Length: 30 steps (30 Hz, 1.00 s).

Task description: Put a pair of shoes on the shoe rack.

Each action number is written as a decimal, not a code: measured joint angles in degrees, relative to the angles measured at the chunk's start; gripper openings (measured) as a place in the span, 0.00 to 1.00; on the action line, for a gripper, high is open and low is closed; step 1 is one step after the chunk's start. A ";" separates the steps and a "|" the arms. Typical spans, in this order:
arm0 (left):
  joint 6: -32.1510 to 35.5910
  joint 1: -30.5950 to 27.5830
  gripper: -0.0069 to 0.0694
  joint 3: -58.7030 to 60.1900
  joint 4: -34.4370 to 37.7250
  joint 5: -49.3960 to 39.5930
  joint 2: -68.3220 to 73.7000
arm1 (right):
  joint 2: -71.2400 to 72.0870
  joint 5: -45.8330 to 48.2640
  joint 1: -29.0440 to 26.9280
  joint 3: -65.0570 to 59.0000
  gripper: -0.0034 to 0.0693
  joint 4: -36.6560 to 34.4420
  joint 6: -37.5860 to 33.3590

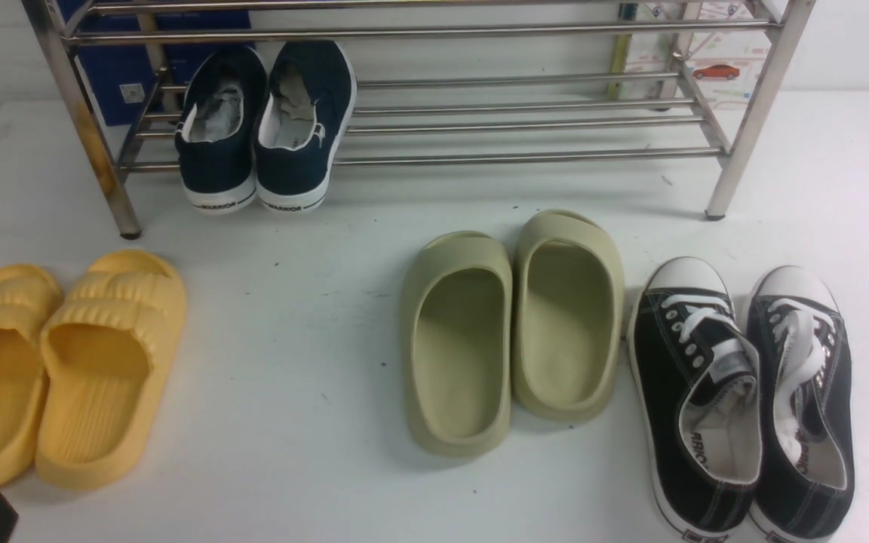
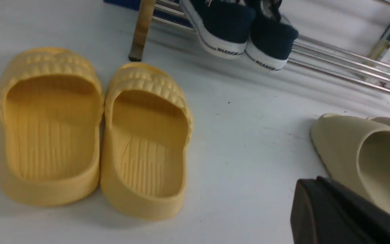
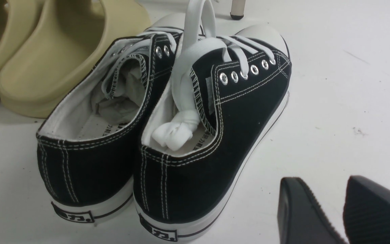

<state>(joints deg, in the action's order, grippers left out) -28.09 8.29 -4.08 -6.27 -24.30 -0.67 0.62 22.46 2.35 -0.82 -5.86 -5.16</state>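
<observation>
Navy shoes (image 1: 265, 128) rest on the rack (image 1: 525, 158), lowest bars, left end.
Left wrist: left fingers (image 2: 344, 213) pressed together, holding nothing. Right wrist: right fingers (image 3: 344, 210) spread. The shoes look light and soft; the heel rim probably grips best.

rack (image 1: 525, 157) right part bare; olive slides (image 1: 510, 332) leave front approach to navy shoes open.
</observation>
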 joint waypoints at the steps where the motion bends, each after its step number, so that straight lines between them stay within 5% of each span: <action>1: -0.14 -0.18 0.07 2.13 0.06 0.05 0.01 | 0.00 0.00 0.00 0.00 0.38 0.00 0.00; 30: -0.38 -0.46 0.08 5.84 2.83 1.89 0.01 | 0.00 0.00 0.00 0.00 0.38 0.00 0.00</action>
<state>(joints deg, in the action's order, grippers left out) -28.47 7.83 1.76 -3.44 -22.41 -0.65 0.62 22.46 2.35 -0.82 -5.86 -5.16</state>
